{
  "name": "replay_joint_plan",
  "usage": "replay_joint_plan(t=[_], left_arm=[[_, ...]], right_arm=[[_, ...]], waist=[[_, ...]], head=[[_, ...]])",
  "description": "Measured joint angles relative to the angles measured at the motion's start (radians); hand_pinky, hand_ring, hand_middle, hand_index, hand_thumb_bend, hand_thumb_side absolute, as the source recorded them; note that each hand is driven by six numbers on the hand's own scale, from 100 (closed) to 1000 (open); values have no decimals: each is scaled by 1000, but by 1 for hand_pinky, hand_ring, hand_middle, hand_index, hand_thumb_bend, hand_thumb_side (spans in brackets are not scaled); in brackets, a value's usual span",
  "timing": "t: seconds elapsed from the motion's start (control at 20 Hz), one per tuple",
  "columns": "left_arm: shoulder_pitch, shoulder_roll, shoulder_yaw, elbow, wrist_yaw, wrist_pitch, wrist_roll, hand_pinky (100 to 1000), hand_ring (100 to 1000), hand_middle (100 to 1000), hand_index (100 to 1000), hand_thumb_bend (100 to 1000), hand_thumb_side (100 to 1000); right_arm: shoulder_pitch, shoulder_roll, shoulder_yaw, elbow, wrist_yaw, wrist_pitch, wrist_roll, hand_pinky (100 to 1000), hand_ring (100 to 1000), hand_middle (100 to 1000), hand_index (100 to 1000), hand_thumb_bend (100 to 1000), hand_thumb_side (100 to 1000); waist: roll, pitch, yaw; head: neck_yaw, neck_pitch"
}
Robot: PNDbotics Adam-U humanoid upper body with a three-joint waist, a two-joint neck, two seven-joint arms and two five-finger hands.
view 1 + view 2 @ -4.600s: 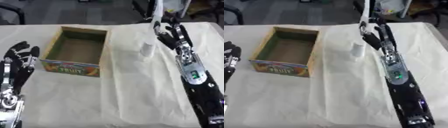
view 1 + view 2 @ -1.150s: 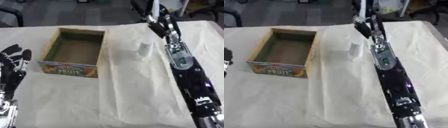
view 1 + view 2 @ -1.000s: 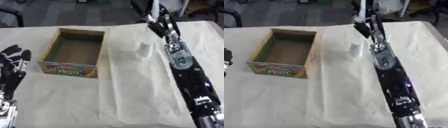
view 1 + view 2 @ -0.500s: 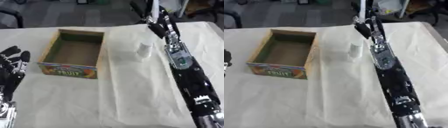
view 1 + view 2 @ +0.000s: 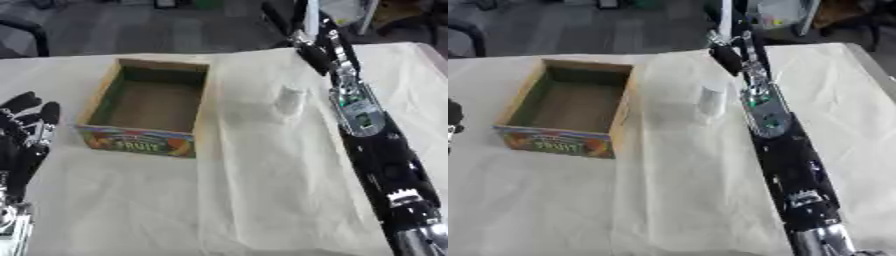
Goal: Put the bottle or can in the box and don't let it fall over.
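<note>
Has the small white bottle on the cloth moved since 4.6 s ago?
No. The small white bottle stands upright on the cloth, right of the cardboard fruit box, same spot relative to the box as before. The right hand is beyond it.

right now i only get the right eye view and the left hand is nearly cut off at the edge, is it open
Observer: Yes. The left eye view shows the left hand open at the lower left, fingers partly bent and pointing up.
Operator: is it touching the box
Observer: No. It sits left of the box, with a strip of bare cloth between them.
Operator: anything in it
Observer: Nothing. The hand is empty, and the bottle stands upright on the cloth, right of the box.
</note>
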Motion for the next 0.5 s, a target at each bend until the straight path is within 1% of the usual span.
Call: replay_joint_plan(t=[0.5], left_arm=[[0,-8,0,0,0,0,0,666,674,723,817,590,625]], right_arm=[[-7,-6,-6,7,-16,1,1,947,1000,1000,1000,100,603]], waist=[[-1,0,2]], head=[[0,0]])
